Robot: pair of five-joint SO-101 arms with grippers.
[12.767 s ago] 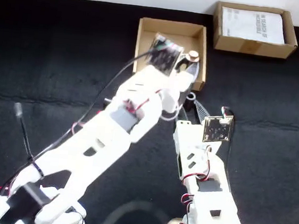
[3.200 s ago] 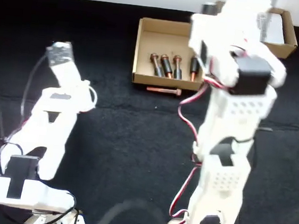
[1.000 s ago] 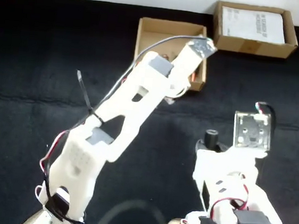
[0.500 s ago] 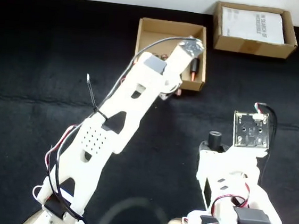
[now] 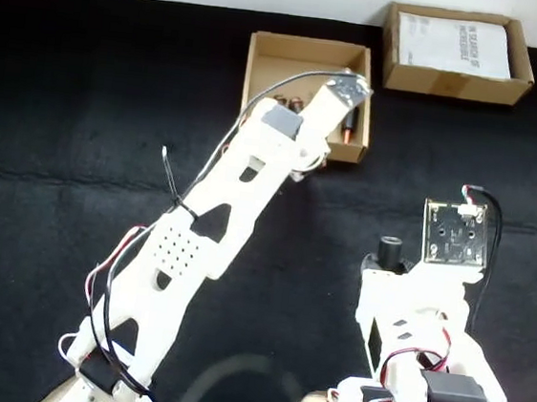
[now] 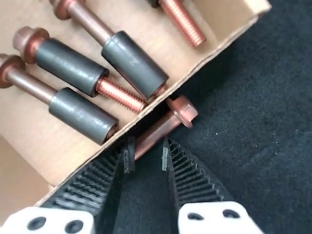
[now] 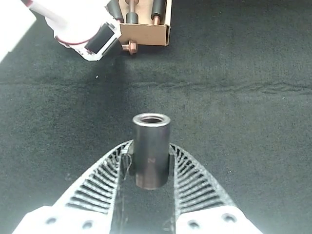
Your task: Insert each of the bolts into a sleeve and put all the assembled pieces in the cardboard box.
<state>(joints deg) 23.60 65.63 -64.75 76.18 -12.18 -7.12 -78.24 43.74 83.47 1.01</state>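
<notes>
Left arm: stretched across the black surface (image 5: 75,123) toward 12 o'clock, ending at the cardboard box (image 5: 264,61).

Left gripper (image 6: 146,153): down at the box's 6 o'clock wall, on the outside. Fingers narrowly spread, not pinching. They straddle the plain end of a loose bolt (image 6: 163,124), and a gap shows beside the shank on one side.

Loose bolt: copper, bare of any sleeve. It lies flat on the surface, outside the box and tight against that wall, with its flanged head pointing away from the gripper.

Inside the box: three assembled pieces (image 6: 131,63) lie side by side, each a dark sleeve on a copper bolt. The threaded end of a fourth bolt (image 6: 178,19) lies just beside them.

Right arm: folded back at about 5 o'clock, well apart from the box.

Right gripper (image 7: 150,161): pinching a dark sleeve (image 7: 151,139), which stands upright with its open bore up, off the surface.

Second cardboard box (image 5: 454,84): at 1 o'clock, holding a printed sheet.
</notes>
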